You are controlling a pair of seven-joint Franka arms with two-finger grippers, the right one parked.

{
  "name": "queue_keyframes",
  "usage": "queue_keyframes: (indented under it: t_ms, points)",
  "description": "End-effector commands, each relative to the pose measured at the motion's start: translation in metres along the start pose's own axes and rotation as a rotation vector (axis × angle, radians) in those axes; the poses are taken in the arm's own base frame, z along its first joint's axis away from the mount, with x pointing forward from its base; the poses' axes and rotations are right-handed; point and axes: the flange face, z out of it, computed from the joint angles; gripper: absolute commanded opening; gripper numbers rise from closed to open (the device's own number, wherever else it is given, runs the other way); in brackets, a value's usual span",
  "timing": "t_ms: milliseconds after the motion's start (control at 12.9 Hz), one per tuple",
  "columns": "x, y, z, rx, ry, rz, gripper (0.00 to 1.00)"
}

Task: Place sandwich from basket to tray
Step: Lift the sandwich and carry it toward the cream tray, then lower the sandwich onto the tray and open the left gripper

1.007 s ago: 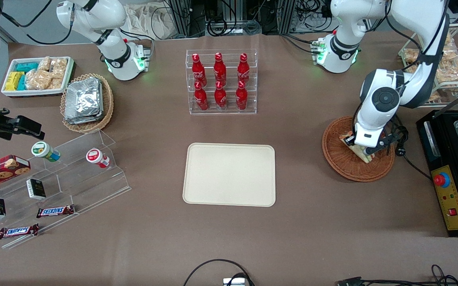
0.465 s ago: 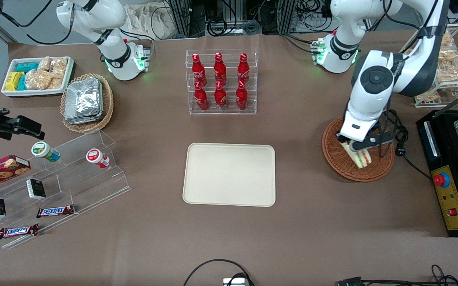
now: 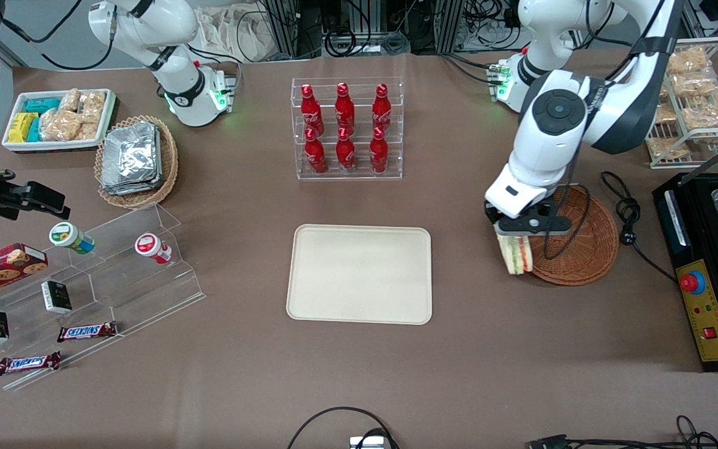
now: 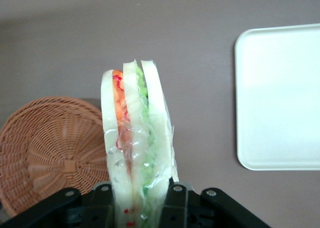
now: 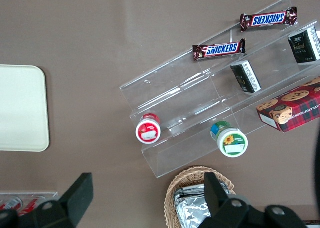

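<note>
Clamping the sandwich (image 3: 515, 254), the gripper (image 3: 516, 237) hangs it upright, point down, over the basket (image 3: 583, 249) rim.

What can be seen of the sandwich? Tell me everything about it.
The sandwich is a wedge of white bread slices with orange, red and green filling, wrapped in clear film. It hangs on edge, lifted off the basket, over that basket's rim nearest the tray. The left arm's hand is shut on its end; nothing else touches it.
</note>
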Motion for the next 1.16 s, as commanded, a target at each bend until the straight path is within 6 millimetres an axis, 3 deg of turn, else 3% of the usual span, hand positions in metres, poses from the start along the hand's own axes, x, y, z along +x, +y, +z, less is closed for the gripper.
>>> queue_keyframes:
  t_ms: [0,155,542,775,852,1085]
  points:
    - [0.015,0.032,-0.007,-0.039,0.002,0.091,0.29]
    - [0.019,0.063,-0.003,-0.068,0.000,0.132,0.29]
    - [0.032,0.134,0.033,-0.111,-0.030,0.177,0.31]
    - [0.034,0.148,0.068,-0.117,-0.036,0.186,0.33]
    - [0.029,0.162,0.076,-0.129,-0.037,0.205,0.33]
    - [0.027,0.170,0.108,-0.125,-0.030,0.183,0.33]
